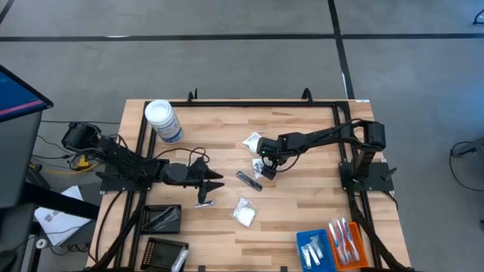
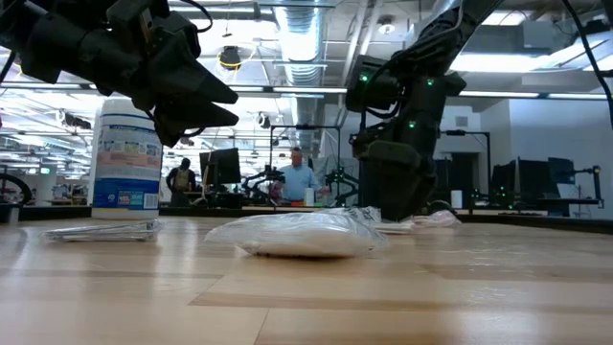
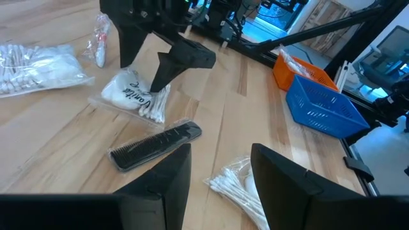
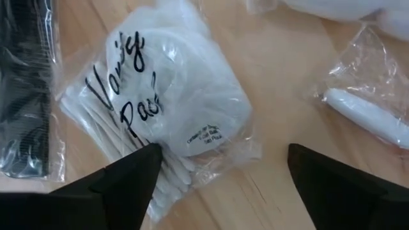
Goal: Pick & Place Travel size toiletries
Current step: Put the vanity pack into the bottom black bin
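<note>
Beneath the right gripper (image 4: 220,169) lies a clear sachet (image 4: 160,108) of cotton swabs and pads, printed in black script that looks like "Vanity Pack", with a smaller line too fine to read. Its two dark fingers stand wide apart and hold nothing; one fingertip (image 4: 137,163) sits over the sachet's edge, and the packet stretches from there into the gap between them. Just outside that finger, a black comb (image 4: 25,89) in a clear sleeve lies on the wood. Beyond the other finger, a wrapped white toothbrush (image 4: 367,115) rests well apart.

Farther along the pale butcher-block table (image 1: 295,219), the left gripper (image 3: 220,176) hangs above the planks with its fingers partly spread and empty; another swab sachet (image 3: 233,185) lies out ahead of their tips, toward the near edge.

Off toward the table's far corner stands a white-lidded round jar (image 1: 162,121) with a blue label whose print I cannot make out. At the near edge sit a blue tray (image 1: 314,248) and an orange tray (image 1: 348,242) with wrapped toothbrushes, and two black trays (image 1: 162,219).

Around the table the floor is grey concrete; across the room are desks with monitors and two people (image 2: 299,177) in the distance.
</note>
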